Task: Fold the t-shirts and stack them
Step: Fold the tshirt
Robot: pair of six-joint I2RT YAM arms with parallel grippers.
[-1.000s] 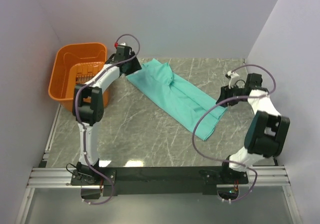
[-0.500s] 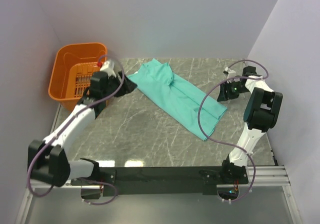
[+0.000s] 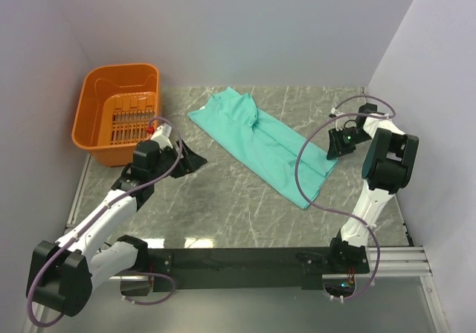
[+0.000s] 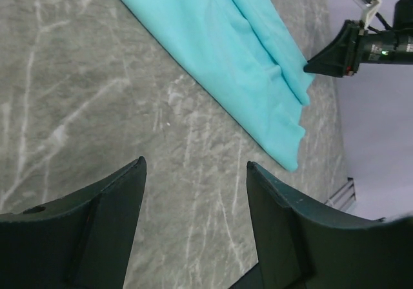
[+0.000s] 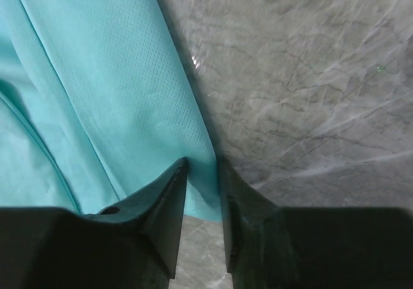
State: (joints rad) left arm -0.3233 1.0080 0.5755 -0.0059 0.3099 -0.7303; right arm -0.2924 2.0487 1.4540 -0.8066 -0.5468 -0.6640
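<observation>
T-shirt [image 3: 260, 143]: folding. My right jaws nearly closed astride 3 o'clock hem, grip unsure; left jaws wide, empty. Next: pinch, fold over.

You have the t-shirt [image 3: 264, 143] lying flat on the bench [image 3: 223, 192]; the basket [image 3: 97, 141] stands left of the t-shirt, apart from it.

The left hand [image 4: 195, 166] is seen from behind with its two dark fingers [image 4: 103, 224] spread apart, and only bare grey marble tabletop [image 4: 77, 95] is framed between them. A teal t-shirt [image 4: 226, 44], folded into a long strip, is laid flat across the tabletop from upper left to right. The right hand [image 4: 316, 62] is seen at its far edge, its grip not discernible.
</observation>
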